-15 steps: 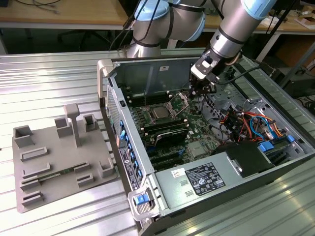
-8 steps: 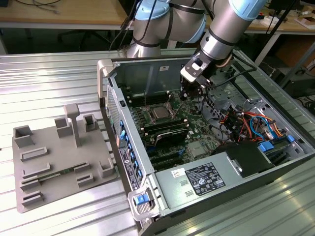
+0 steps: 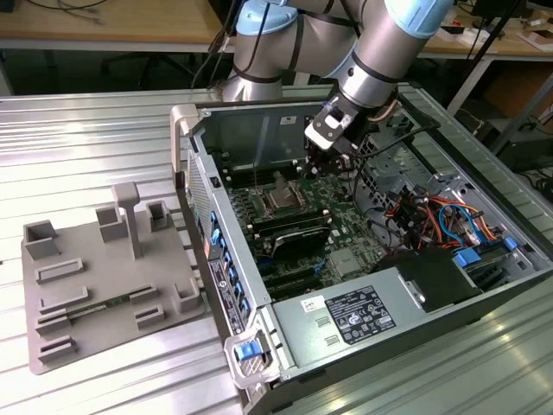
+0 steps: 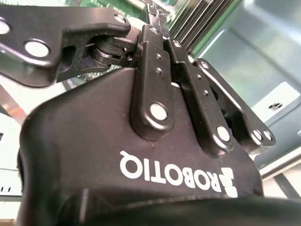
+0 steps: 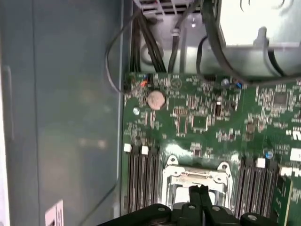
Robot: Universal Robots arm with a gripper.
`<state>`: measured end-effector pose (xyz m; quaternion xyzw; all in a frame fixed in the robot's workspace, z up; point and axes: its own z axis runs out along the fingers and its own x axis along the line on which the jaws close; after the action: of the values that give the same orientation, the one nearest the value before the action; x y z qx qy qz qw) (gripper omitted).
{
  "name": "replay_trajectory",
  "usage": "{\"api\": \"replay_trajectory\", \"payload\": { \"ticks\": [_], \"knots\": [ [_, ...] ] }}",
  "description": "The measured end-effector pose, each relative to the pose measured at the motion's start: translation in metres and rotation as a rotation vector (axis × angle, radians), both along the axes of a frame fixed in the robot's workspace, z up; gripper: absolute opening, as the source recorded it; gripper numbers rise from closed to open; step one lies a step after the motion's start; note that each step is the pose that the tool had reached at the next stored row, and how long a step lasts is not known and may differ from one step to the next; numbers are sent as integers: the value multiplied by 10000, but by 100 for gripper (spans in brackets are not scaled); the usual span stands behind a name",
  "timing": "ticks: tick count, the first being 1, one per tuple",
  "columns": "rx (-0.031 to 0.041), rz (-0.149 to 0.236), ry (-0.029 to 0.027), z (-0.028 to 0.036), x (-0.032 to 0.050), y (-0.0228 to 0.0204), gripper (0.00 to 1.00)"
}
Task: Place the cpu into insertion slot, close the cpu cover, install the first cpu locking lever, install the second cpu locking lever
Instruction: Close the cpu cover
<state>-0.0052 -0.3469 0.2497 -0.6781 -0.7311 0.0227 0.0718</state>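
Note:
In the exterior view my gripper [image 3: 320, 171] reaches down into the open computer case, just to that view's right of the insertion slot [image 3: 283, 197]. The slot is a square socket with a pale grey middle and a metal rim on the green board. In the first wrist view the black fingertips [image 5: 199, 192] are pressed together and shut, right at the edge of the silvery cpu cover [image 5: 175, 175], and they hide the socket's middle. The second wrist view shows the gripper [image 4: 157, 19] shut from behind. I cannot tell whether the cpu lies in the socket.
Black memory slots [image 3: 294, 229] flank the socket. A bundle of cables [image 3: 432, 216] and a power supply [image 3: 354, 316] fill the case on the exterior view's right. A grey fixture tray [image 3: 104, 277] lies outside on the metal table. The case wall [image 5: 61, 117] stands close by.

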Motion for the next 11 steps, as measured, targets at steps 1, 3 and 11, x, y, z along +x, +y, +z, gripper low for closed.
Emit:
{"api": "replay_trajectory", "payload": {
  "ticks": [1, 3, 11],
  "knots": [
    [5, 3, -4, -5, -34, 0, 11],
    [11, 54, -5, -34, -92, -4, 11],
    [11, 227, -4, -190, -357, -9, 11]
  ]
}}
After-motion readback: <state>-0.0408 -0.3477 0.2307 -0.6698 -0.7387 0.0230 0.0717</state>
